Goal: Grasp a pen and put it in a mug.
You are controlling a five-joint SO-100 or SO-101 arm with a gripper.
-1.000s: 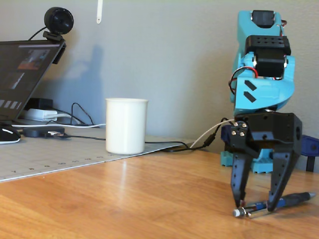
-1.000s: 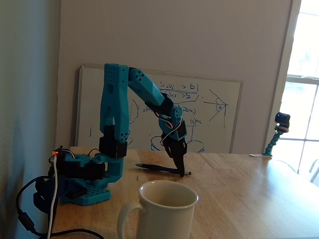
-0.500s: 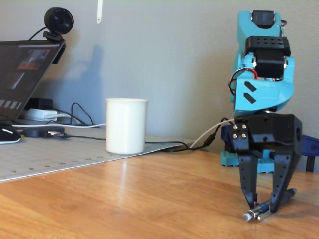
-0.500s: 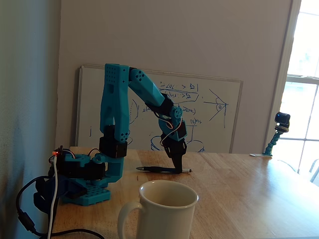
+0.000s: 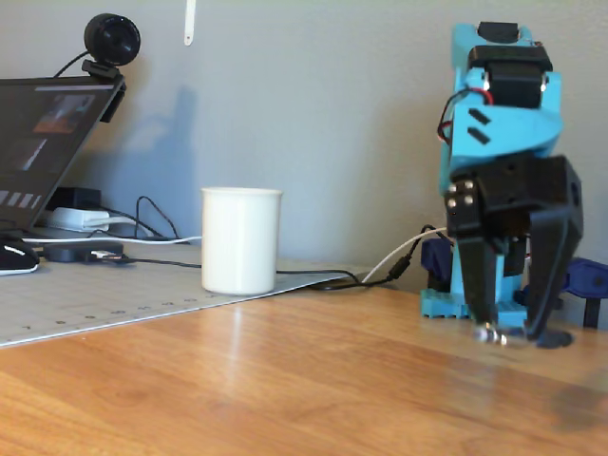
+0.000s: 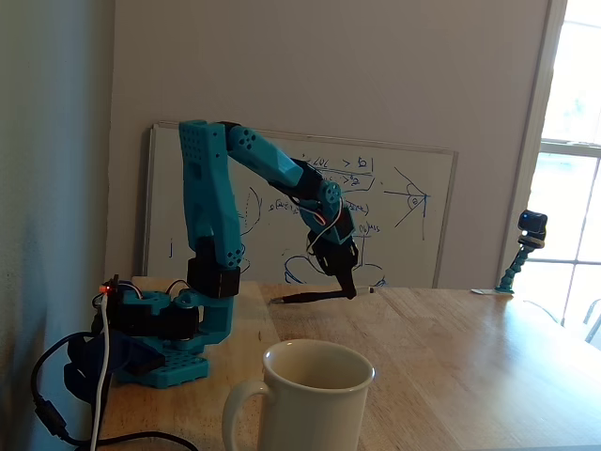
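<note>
A white mug [image 5: 239, 239] stands upright on the table; in the other fixed view it [image 6: 315, 399] sits in the foreground, handle to the left. A dark pen [image 6: 305, 297] is held just above the wooden table, and its silvery end [image 5: 490, 332] shows low in the table-level fixed view. My teal arm reaches down to it. The gripper [image 5: 518, 332] is nearly shut, its fingertips just above the table on either side of the pen; it also shows in the other fixed view [image 6: 348, 289]. The pen is held between my gripper fingers, off the table.
A laptop [image 5: 43, 142] with a webcam [image 5: 112, 43], a mouse [image 5: 14, 256] and cables lie at the left on a grey cutting mat [image 5: 95, 299]. A whiteboard [image 6: 404, 216] leans behind the arm. A small camera on a stand [image 6: 531, 230] is near the window.
</note>
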